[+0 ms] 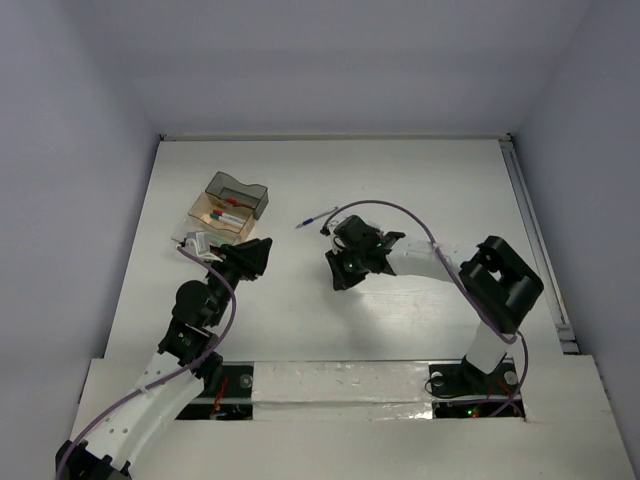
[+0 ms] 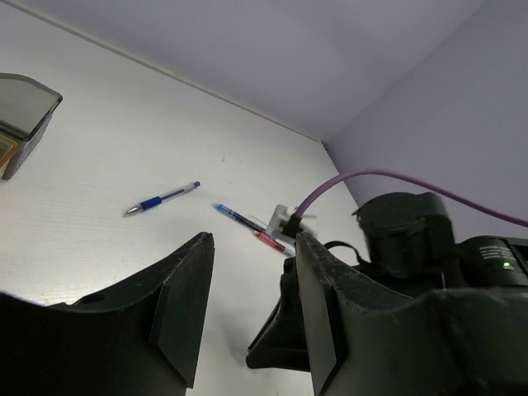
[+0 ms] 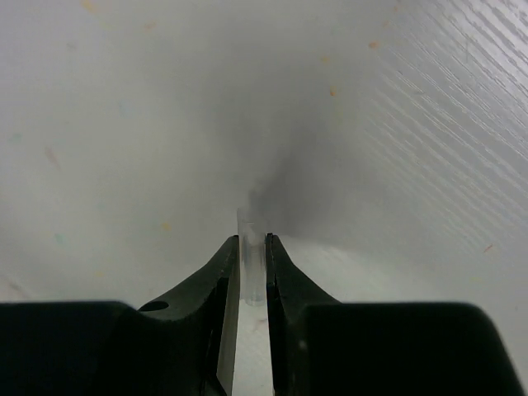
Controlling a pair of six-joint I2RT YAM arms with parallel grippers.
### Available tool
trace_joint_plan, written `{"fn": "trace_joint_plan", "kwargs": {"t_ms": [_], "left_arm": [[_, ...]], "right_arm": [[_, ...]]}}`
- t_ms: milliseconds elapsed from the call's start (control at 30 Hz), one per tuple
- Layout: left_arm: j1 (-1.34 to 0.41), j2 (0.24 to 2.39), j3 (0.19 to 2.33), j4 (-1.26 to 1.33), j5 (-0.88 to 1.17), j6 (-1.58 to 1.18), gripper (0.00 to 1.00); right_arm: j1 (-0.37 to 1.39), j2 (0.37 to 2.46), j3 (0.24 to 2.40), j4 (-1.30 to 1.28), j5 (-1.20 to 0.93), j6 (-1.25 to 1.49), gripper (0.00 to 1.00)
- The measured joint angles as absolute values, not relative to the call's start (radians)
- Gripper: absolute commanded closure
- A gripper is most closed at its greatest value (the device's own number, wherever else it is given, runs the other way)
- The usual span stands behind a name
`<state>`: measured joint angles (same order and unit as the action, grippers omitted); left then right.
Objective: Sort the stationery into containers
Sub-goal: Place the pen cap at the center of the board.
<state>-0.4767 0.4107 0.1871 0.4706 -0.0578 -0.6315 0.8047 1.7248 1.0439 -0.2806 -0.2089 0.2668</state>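
Right hand is clamped shut on a thin clear-barrelled pen. It's pinched across the barrel near one end, so most of it sticks out past the fingers, which should make it easy to lay lengthwise in a tray. From the left wrist view it isn't one of those with blue and red bits, though I honestly can't tell if it's off the desk or touching it. Left hand has its fingers apart with nothing in them, parked just on the near side of the containers, which sit toward the far-left corner. The amber tray already has a few pens in it, and the smoky grey one sits behind it. A loose blue pen lies mid-desk toward the far edge, just beside my right hand. Bare desk runs between the right hand and the trays, so there's room to carry, but I reckon my left hand crowds the near approach, so coming in from the far side looks cleaner.
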Motion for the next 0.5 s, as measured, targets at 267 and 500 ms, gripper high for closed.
{"fn": "trace_joint_plan", "kwargs": {"t_ms": [267,500], "left_arm": [[-0.477,0.41,0.187,0.47,-0.065,-0.628,0.6],[-0.477,0.412,0.187,0.471,-0.065,-0.627,0.6]], "right_arm": [[0.804,1.781,1.083,-0.334,-0.123,0.109,0.44],[0.807,1.746,1.087,-0.362,-0.097,0.078,0.33]]}}
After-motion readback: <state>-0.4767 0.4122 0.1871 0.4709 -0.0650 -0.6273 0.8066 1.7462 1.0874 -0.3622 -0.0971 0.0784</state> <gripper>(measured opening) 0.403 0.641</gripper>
